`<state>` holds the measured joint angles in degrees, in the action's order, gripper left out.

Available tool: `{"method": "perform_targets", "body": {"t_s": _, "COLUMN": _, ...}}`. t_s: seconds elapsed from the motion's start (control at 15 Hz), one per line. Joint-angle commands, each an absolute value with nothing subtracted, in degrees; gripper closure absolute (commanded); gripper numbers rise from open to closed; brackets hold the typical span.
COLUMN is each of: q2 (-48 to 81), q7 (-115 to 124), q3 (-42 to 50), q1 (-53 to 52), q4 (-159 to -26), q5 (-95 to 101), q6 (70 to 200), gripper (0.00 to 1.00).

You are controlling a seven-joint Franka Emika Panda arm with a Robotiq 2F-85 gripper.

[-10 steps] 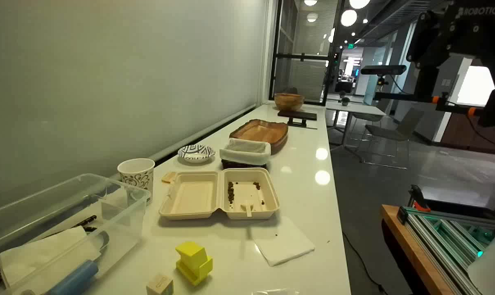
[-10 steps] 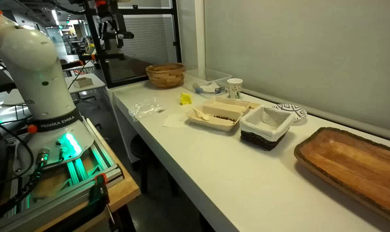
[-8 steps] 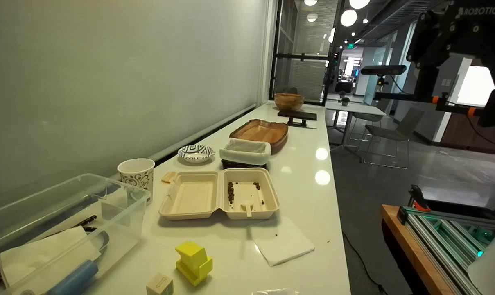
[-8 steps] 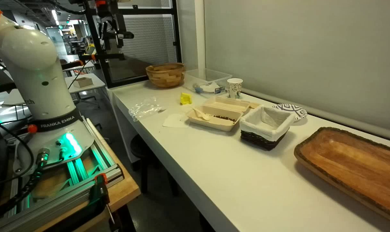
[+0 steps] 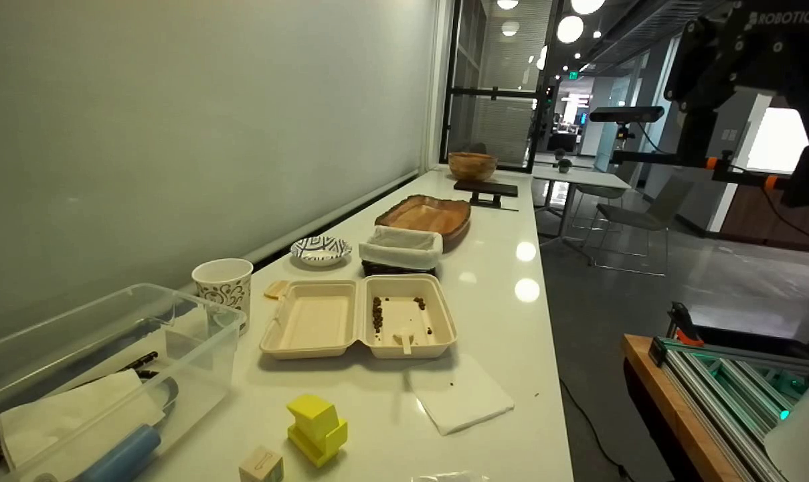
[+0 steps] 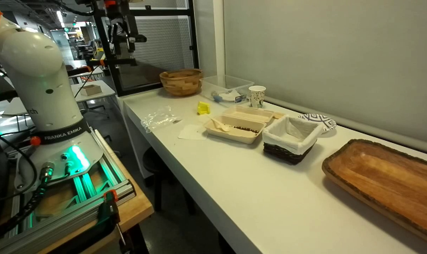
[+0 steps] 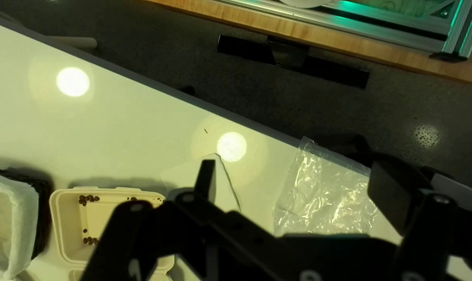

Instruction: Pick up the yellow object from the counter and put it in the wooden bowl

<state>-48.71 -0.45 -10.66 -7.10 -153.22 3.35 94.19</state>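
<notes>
The yellow object (image 5: 317, 428), a lumpy bright-yellow piece, stands on the white counter (image 5: 498, 321). It also shows in an exterior view (image 6: 203, 108), between the takeout box and the clear bin. It is out of the wrist view. A round wooden bowl (image 6: 181, 83) stands at the counter's end, beside the clear bin. Another round wooden bowl (image 5: 472, 166) stands at the far end beyond the wooden tray. My gripper (image 5: 752, 161) is raised high above the counter's height. In the wrist view its fingers (image 7: 298, 191) are wide apart with nothing between them.
A tan cube (image 5: 262, 464) stands beside the yellow object. An open takeout box (image 5: 358, 316), napkin (image 5: 461, 395), paper cup (image 5: 223, 284), clear bin (image 5: 203, 375), lined basket (image 6: 291, 139), patterned dish (image 5: 320, 250), wooden tray (image 6: 386, 183) and crumpled plastic bag (image 7: 325, 191) are on the counter.
</notes>
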Motion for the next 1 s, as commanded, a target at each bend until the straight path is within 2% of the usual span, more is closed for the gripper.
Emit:
{"method": "perform_targets", "body": {"t_s": 0.0, "q2": -47.3, "q7": 2.1, "q3": -9.9, "q1": -7.3, "q4": -153.1, "q5": 3.0, "q6": 95.7, "gripper": 0.00}}
{"method": "perform_targets", "body": {"t_s": 0.4, "q2": -41.0, "q7": 15.6, "q3": -10.3, "q1": -2.1, "q4": -153.2, "q5": 1.7, "q6": 107.1, "gripper": 0.00}}
{"method": "perform_targets", "body": {"t_s": 0.93, "q2": -29.3, "q7": 27.6, "q3": -9.5, "q1": 1.6, "q4": -154.1, "q5": -3.5, "q6": 129.7, "gripper": 0.00}}
